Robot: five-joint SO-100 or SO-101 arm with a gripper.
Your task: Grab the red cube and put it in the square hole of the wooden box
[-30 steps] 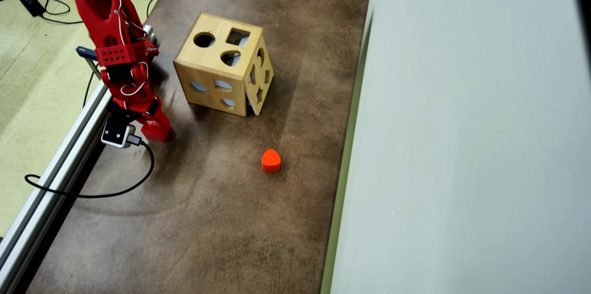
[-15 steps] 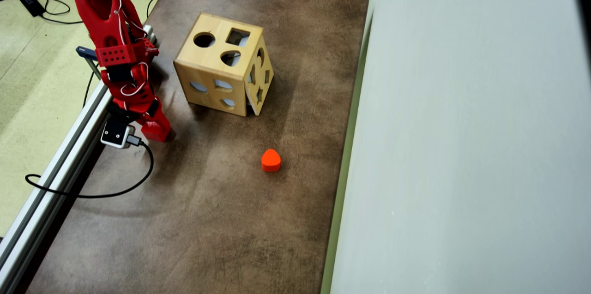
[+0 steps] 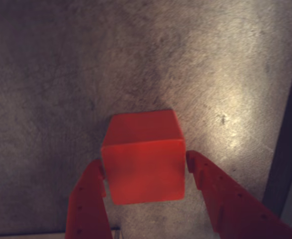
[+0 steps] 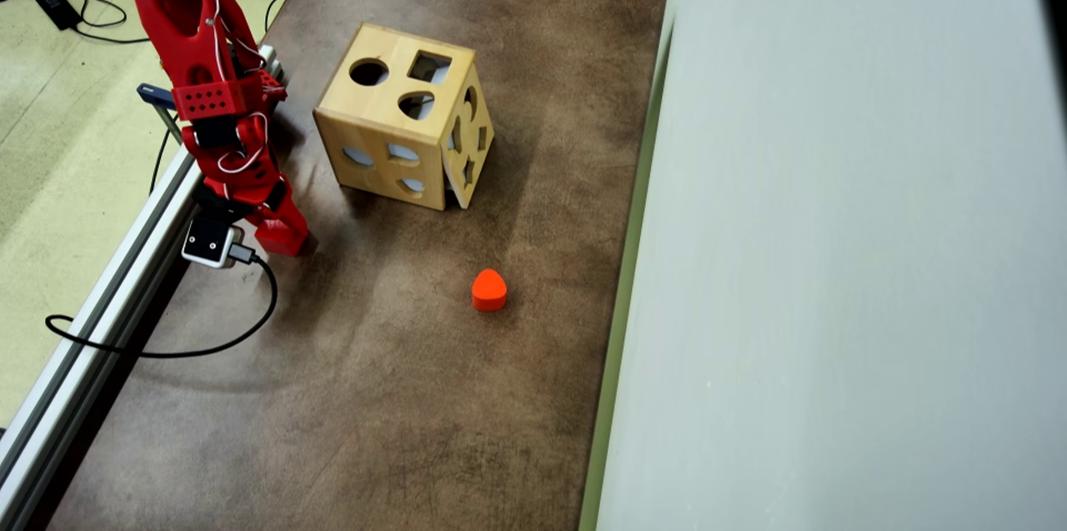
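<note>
The red cube sat on the table between the spread jaws, both fingers touching or nearly so. Grasp step in hand; next, pinching, lifting, carrying to the wooden box

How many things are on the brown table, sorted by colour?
Red, the small solid red cube: 1
Orange-red, the rounded orange-red block: 1
Pale wood, the large wooden box with shaped cutouts: 1
Total: 3
</note>
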